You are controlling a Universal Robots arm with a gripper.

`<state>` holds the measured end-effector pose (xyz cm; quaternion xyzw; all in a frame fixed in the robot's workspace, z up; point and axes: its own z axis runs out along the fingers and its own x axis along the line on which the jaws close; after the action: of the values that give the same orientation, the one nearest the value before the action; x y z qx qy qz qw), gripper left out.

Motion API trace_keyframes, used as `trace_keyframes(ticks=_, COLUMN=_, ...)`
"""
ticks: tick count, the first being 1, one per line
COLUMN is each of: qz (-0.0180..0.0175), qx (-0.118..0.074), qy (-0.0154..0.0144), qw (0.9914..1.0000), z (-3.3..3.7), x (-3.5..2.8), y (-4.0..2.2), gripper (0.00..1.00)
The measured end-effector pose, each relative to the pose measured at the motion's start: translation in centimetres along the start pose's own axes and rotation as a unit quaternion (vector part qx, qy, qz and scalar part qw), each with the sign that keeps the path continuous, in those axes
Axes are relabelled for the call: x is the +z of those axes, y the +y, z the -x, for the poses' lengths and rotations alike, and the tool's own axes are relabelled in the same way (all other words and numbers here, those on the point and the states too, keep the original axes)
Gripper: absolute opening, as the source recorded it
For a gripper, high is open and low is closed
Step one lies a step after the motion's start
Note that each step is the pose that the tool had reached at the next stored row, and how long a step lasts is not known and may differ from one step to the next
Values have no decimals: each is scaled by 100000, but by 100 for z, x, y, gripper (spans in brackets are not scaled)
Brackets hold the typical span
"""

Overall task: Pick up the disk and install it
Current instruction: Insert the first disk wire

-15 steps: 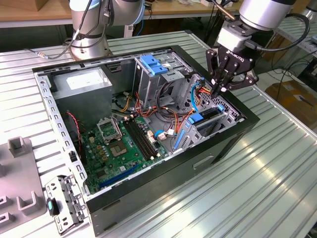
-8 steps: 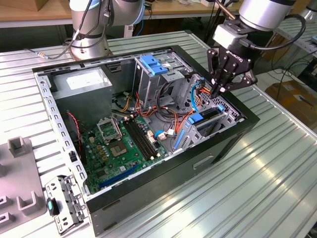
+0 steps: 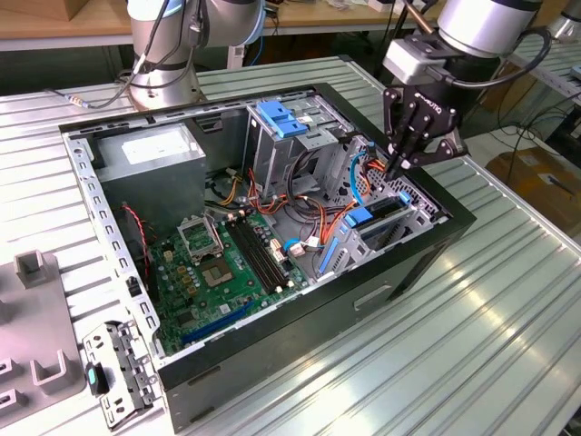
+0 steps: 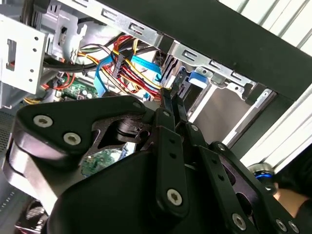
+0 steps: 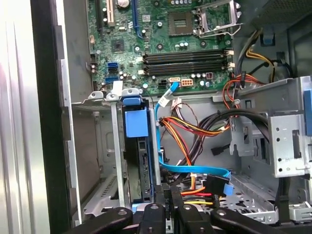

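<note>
Gripper [image 4: 174, 97] apparently closed, beside disk [image 5: 142, 165]

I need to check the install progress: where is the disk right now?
The disk stands on edge in the drive bay at the computer case's corner toward the exterior view's right, beside the orange cables, just below the gripper.

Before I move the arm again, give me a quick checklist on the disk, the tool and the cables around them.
1. Disk in its bay: ok, standing on edge in the slot.
2. Disk fully seated: cannot tell.
3. Tool free of the disk: ok, shut, apparently holding nothing.
4. Blue cable clear of the tool: not ok, it runs right beside the tool's tips.
5. Cable plugged into the disk: cannot tell.
</note>
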<state>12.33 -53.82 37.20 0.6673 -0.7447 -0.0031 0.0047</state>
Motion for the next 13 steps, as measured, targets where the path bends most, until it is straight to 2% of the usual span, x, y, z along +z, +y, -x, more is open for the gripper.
trace_keyframes(ticks=2, qz=4, qx=707, qy=-20, qw=99998, z=-1, x=1, y=4, gripper=16)
trace_keyframes(ticks=11, qz=4, qx=846, qy=-13, qw=99996, z=-1, x=0, y=5, gripper=16)
trace_keyframes(ticks=13, qz=2, qx=1493, qy=-15, qw=99989, z=-1, x=1, y=5, gripper=16)
